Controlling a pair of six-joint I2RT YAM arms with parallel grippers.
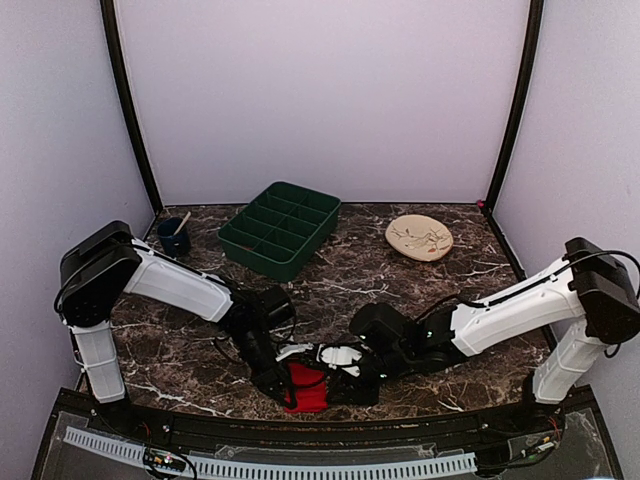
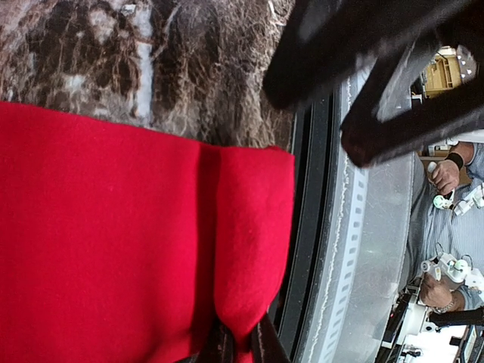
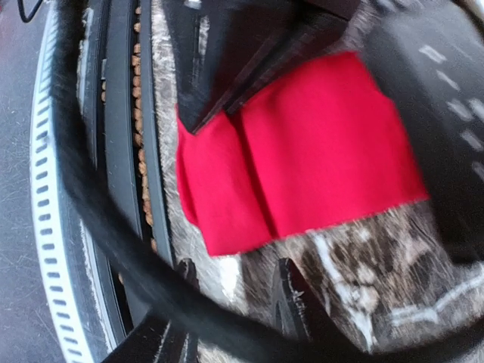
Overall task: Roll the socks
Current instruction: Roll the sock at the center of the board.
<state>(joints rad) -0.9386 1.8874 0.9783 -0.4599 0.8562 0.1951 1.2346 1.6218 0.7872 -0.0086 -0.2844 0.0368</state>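
Top external view: the socks [image 1: 306, 390] can be seen as a flat red bundle right by the near edge of the marble table [image 1: 400, 300], sandwiched between the two arms. In the left wrist view, the left gripper [image 2: 240, 346] is clamped tight on a narrow fold at the fabric's edge. The right gripper [image 3: 234, 280] is spread apart with nothing in it, only veined stone showing in the gap, and it's parked just beside the sock's free end.

So the rolling is guessed to be at an early stage: one side pinned, no tight roll formed yet. For the next move, the free end would probably need to be caught by the right gripper and turned over onto itself, with the pinned edge kept from sliding.

The cloth looks soft, felt-like and floppy, with a lengthwise crease, so it'll likely get dragged rather than rolled if grabbed too shallow. The tabletop is glossy and hard.
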